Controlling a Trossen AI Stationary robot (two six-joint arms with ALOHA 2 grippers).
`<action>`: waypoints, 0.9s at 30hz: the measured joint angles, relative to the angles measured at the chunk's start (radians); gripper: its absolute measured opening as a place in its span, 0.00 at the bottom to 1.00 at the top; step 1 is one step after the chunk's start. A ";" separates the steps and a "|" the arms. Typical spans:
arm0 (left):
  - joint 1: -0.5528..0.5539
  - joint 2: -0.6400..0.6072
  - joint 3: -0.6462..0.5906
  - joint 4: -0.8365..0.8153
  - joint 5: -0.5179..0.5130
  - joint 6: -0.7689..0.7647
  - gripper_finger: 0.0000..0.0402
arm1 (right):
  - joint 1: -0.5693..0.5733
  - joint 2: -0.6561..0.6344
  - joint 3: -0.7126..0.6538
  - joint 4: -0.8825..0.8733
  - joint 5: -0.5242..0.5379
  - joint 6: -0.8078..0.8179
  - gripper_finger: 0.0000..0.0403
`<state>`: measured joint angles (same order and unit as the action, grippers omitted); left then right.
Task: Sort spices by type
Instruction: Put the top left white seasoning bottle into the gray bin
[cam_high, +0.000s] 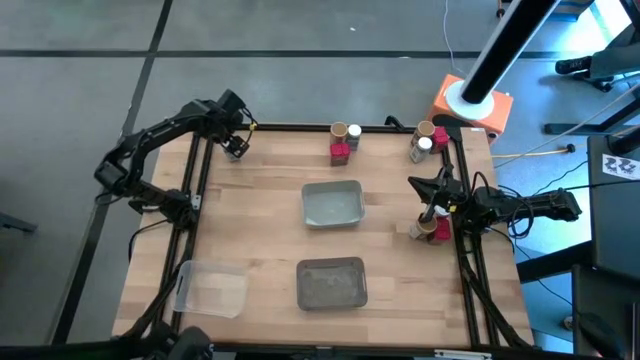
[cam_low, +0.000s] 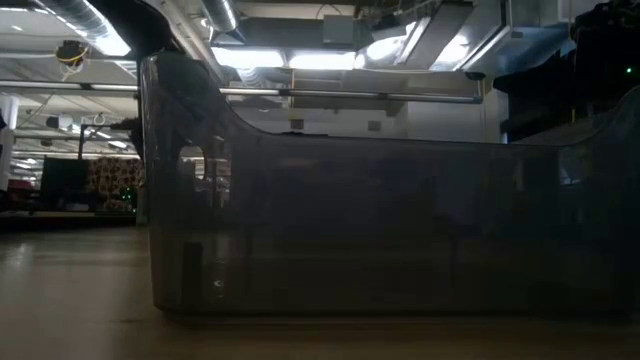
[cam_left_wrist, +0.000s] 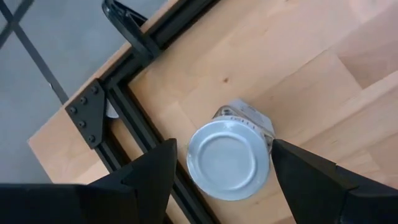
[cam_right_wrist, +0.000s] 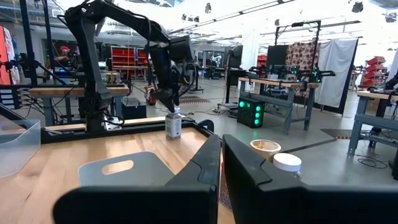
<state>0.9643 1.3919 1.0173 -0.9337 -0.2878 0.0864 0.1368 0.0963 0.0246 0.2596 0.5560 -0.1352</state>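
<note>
Left claw (cam_left_wrist: 221, 171) hangs spread around a white-lidded jar (cam_left_wrist: 229, 159) at the worktop (cam_high: 260, 200) corner — pinch next, then lift — right claw (cam_right_wrist: 221, 180) pressed together.

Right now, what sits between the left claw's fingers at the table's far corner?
A white-lidded jar stands between the open left claw's fingers, with a gap on each side; the left wrist view shows it.

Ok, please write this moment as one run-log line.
left hand: open around white-lidded jar, table corner | right hand: shut, right edge | trays: unfilled
</note>
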 joint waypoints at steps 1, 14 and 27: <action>0.003 0.005 0.000 0.001 0.000 -0.002 0.63 | 0.000 0.000 0.000 0.000 0.000 0.000 0.05; 0.005 0.128 0.000 0.000 0.044 0.059 0.63 | 0.000 0.000 0.000 -0.001 0.000 -0.001 0.05; 0.001 0.153 0.001 -0.054 0.033 0.110 0.47 | 0.000 0.000 0.000 0.000 0.011 -0.008 0.05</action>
<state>0.9649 1.5450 1.0183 -0.9877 -0.2544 0.1965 0.1368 0.0963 0.0246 0.2592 0.5667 -0.1432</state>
